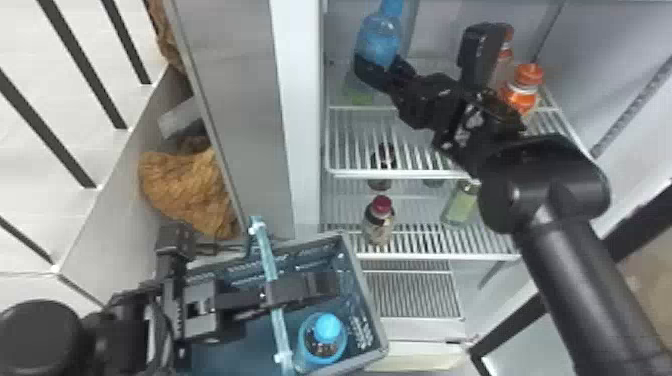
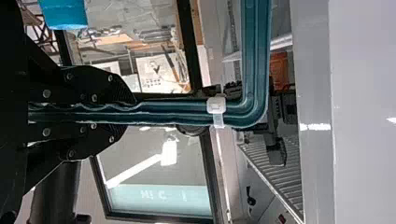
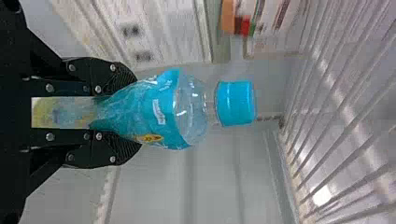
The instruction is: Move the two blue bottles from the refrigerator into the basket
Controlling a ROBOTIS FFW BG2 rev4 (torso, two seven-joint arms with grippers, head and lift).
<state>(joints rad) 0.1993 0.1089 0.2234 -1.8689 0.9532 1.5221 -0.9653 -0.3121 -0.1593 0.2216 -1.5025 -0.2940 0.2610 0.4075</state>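
Already, one blue bottle (image 1: pixel 327 330) stands in the basket (image 1: pixel 368 300), whose handle (image 1: pixel 269 260) the left hand (image 2: pixel 128 113) clasps, leaving the second bottle (image 1: pixel 378 42), squeezed in the right hand (image 3: pixel 133 112) at the refrigerator's (image 1: pixel 302 125) upper left, to bring over.

Dark strips (image 1: pixel 82 62) are crossing the pale floor (image 1: pixel 25 45); a dark frame (image 2: pixel 159 218) is bordering a glass pane (image 2: pixel 189 163).

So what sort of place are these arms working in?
Probably the front of an open refrigerator: there are white wire shelves, with a red-capped bottle on a lower one and an orange-capped bottle higher up. I can't tell what kind of room surrounds it.
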